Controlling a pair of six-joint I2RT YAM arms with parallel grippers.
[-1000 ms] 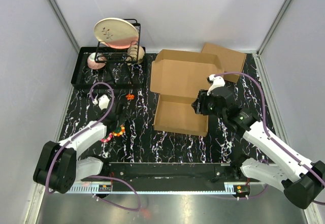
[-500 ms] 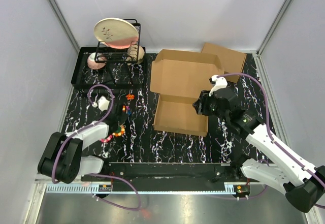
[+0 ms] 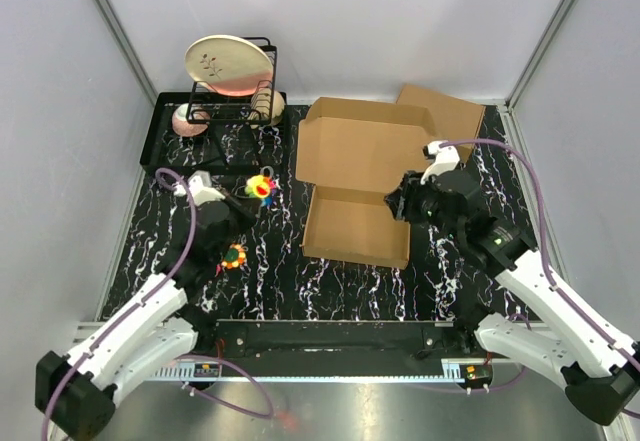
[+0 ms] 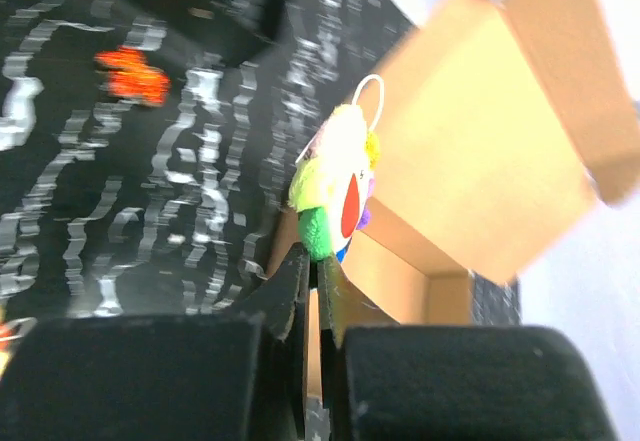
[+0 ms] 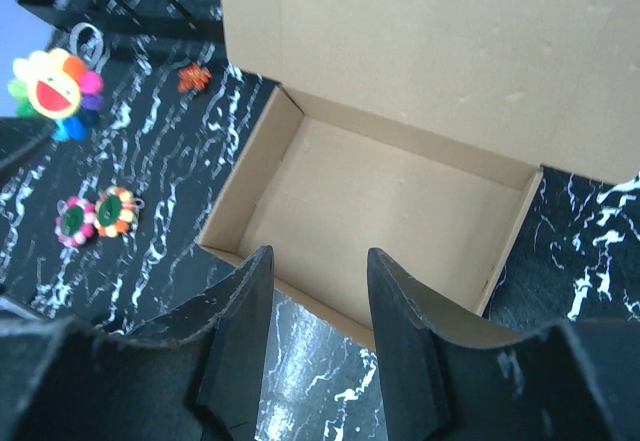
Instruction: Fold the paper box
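left end effector [image 4: 312, 261]: pinching flower toy [image 4: 338, 176] | right end effector [image 5: 318, 261]: spread over paper box [image 5: 380, 201]

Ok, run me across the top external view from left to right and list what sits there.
pink dish → small flower toys on the table → rainbow flower toy pinched in the left gripper → paper box → second brown cardboard piece at the back right
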